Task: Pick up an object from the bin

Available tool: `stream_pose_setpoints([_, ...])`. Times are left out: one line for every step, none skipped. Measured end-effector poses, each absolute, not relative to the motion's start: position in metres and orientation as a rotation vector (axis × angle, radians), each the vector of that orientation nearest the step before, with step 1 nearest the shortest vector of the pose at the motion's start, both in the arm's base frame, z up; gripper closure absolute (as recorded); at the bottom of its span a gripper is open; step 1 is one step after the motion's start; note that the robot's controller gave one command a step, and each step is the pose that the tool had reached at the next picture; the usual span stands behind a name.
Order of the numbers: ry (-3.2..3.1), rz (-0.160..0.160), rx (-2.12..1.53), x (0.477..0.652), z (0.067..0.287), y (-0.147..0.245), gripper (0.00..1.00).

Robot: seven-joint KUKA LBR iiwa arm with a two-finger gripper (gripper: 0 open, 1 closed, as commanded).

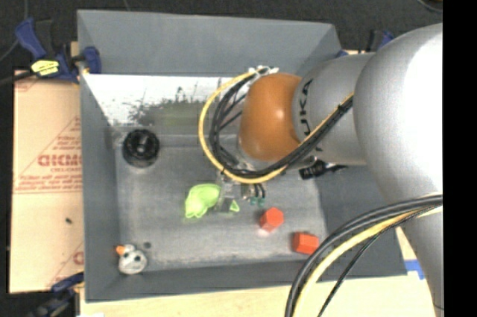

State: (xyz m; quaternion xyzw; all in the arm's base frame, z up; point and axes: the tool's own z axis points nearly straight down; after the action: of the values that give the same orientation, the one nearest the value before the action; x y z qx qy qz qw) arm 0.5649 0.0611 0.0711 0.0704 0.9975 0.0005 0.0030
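My gripper sits near frame centre, with the green lump just beside it to the left. Whether it's open or gripping, I can't tell.

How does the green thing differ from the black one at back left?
The green thing is bright, crumpled and irregular; the black one is dark and round. The green thing lies beside the hand; the black one sits apart, near the back wall. Both rest on the bin floor.
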Motion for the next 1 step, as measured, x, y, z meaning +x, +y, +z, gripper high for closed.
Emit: stream_pose_setpoints([3.128, 0.002, 0.221, 0.5649, 0.0711, 0.0612, 1.00])
